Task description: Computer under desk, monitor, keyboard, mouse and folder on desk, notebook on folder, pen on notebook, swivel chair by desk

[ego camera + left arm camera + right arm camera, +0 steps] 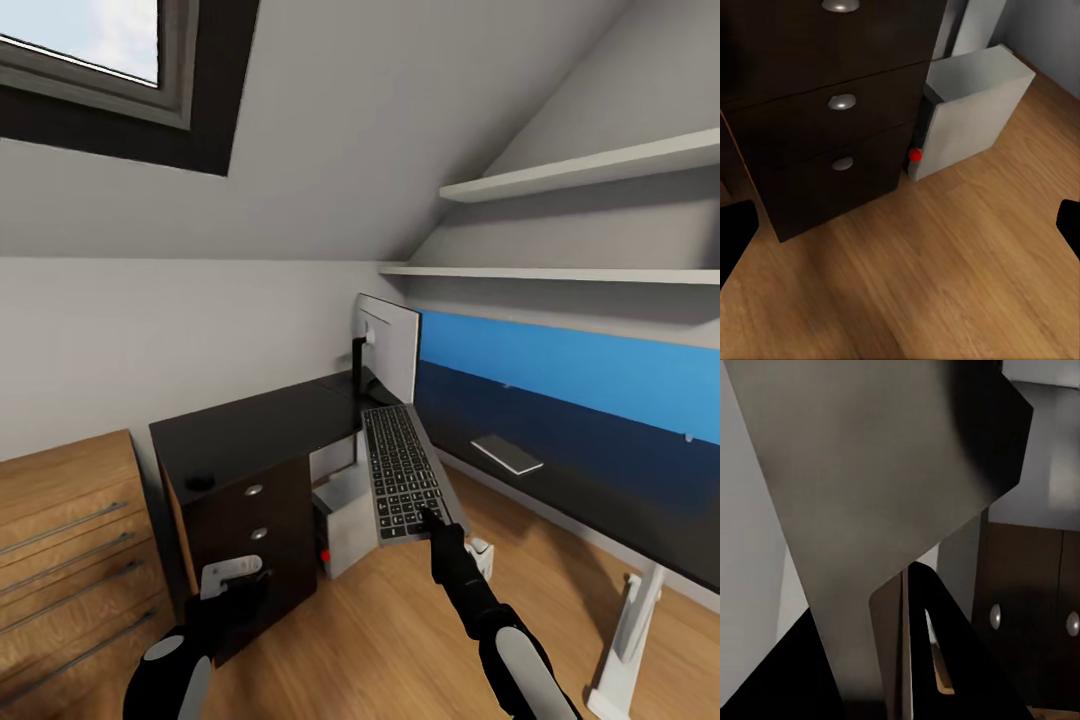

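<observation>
Right tool point(432, 520) grips the keyboard point(400, 470) by its near edge, holding it in the air.
It hangs tilted beside the dark worktop point(255, 420), before the monitor point(390, 345); the computer point(345, 515) sits beneath. Left tool point(900, 225) hangs wide open over the floor.

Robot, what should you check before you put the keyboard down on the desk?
1. Right gripper holds the flat grey keyboard: ok.
2. Bare dark desk top beside the white-backed monitor: ok.
3. Keyboard level: not ok, it hangs tilted in the air.
4. Small black mouse on the desk: ok.
5. White computer box under the desk: ok.
6. Left gripper free, low beside the drawers: ok.
</observation>
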{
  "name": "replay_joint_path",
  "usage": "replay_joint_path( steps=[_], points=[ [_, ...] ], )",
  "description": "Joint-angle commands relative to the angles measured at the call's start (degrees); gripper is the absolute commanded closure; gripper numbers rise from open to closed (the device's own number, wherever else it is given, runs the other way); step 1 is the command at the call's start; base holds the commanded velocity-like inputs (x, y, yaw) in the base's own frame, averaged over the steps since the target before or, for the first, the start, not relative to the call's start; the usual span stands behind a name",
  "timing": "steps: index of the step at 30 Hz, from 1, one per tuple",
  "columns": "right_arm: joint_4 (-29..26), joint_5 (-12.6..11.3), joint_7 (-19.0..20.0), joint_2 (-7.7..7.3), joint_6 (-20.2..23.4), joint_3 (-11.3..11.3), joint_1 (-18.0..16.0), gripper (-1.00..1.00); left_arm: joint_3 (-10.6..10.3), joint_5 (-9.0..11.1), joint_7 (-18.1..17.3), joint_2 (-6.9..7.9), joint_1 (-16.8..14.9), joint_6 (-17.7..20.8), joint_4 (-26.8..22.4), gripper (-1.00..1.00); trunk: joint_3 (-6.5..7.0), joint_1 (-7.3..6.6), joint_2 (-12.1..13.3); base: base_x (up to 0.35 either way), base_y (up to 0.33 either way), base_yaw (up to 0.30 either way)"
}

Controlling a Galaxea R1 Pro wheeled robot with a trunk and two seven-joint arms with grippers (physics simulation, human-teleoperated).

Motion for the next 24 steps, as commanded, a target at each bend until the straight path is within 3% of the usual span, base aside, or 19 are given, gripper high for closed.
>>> replay_joint_path(
  steps=[1, 13, 18, 24],
  points=[
    [-0.1, -0.6, 0.0, 0.0, 0.0, 0.0, 0.0, 1.0, 0.0, 0.4, 0.3, -0.03, 0.0, 0.3, 0.0, -1.0, -0.07, 0.0, 0.0, 0.017, 0.0, 0.068],
    [-0.1, -0.5, -0.2, 0.09, -0.1, 0.2, 0.0, 1.0, 0.0, 0.4, 0.3, -0.03, 0.0, 0.3, 0.1, -1.0, 0.24, 0.0, 0.0, 0.004, 0.0, 0.203],
    [-0.1, -0.5, -0.2, 0.02, -0.1, 0.2, 0.0, 1.0, 0.0, 0.4, 0.3, -0.03, 0.0, 0.3, 0.1, -1.0, 0.34, 0.0, 0.0, 0.17, 0.0, 0.211],
    [0.0, -0.5, 0.1, -0.07, 0.0, -0.2, 0.0, 1.0, 0.0, 0.4, 0.3, -0.03, 0.0, 0.3, 0.2, -1.0, 0.36, 0.0, 0.0, 0.119, 0.0, 0.036]
  ],
)
